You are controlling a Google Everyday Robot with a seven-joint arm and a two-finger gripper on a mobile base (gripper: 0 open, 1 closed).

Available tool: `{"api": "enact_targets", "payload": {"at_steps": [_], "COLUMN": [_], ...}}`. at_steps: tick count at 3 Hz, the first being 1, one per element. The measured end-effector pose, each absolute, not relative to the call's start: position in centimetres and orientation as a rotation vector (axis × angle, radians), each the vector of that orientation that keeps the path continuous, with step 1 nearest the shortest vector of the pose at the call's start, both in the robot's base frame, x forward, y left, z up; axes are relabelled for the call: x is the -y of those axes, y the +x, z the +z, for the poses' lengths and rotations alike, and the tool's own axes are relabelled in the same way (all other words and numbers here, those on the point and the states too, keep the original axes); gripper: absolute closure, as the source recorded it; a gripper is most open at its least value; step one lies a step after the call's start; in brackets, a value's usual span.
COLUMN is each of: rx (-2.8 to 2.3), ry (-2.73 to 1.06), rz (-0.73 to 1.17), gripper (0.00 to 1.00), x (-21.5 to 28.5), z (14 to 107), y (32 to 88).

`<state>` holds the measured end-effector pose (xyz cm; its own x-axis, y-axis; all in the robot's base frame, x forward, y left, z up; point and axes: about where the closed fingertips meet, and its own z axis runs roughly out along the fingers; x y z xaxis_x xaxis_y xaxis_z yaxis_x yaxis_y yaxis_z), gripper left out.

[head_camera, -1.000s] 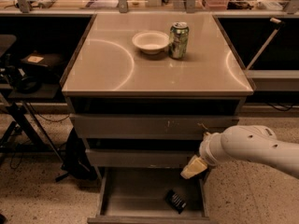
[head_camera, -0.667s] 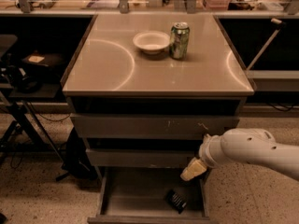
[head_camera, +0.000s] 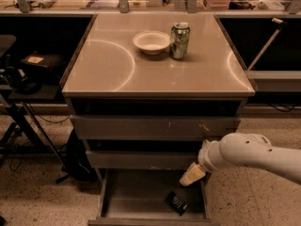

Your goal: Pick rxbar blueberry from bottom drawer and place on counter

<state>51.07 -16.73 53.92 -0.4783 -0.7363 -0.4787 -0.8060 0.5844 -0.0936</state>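
Note:
The rxbar blueberry, a small dark wrapped bar, lies on the grey floor of the open bottom drawer, near its front right corner. My gripper hangs at the end of the white arm over the drawer's right side, just above and to the right of the bar, apart from it. The counter is the glossy beige tabletop above the drawers.
A white bowl and a green soda can stand at the counter's back middle. Two shut drawers with scuffed fronts sit above the open one. A black stand and bag are at the left.
The arm and gripper have shifted very slightly; the bar, drawer and counter objects have not moved.

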Motion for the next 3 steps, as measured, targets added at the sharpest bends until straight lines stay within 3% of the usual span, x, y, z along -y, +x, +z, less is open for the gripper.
{"api": "enact_targets", "payload": {"at_steps": [3], "rx": [-2.415], "ry": [-1.114], "rz": [0.358], "gripper": [0.0], "x": [17.7], "z": [41.7], "y": [51.4]}}
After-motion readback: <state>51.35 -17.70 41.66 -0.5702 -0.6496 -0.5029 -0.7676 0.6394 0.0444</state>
